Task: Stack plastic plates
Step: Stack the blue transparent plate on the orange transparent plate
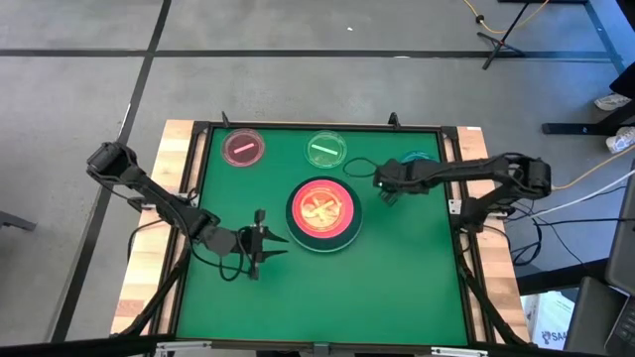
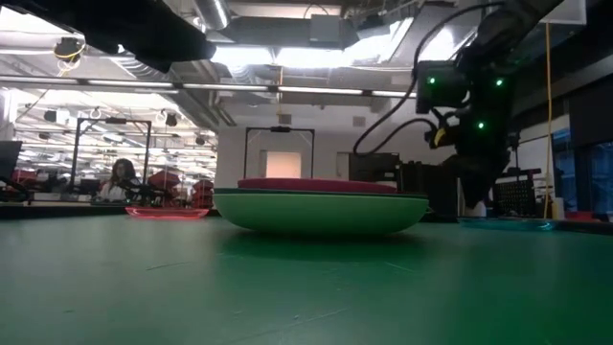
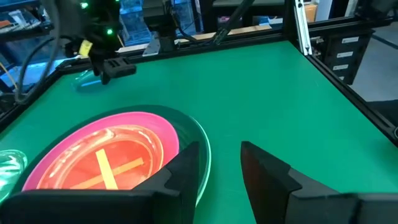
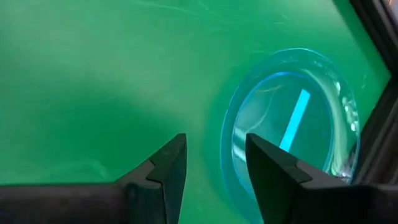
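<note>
A stack (image 1: 322, 213) sits mid-table: a dark green plate, a pink plate in it and an amber clear dish with a yellow cross on top (image 3: 112, 155). It also shows in the low view (image 2: 321, 211). A pink clear dish (image 1: 243, 147), a green clear dish (image 1: 325, 149) and a blue clear dish (image 1: 417, 159) lie flat along the far edge. My left gripper (image 1: 278, 243) (image 3: 221, 152) is open, just left of the stack and pointing at it. My right gripper (image 1: 382, 188) (image 4: 214, 146) is open and points down, its fingers over bare mat just short of the blue dish.
A raised black frame (image 1: 451, 198) edges the green mat, close behind the blue dish. Open mat lies along the near side and to the right of the stack. The right arm (image 3: 102, 56) hangs over the far right corner.
</note>
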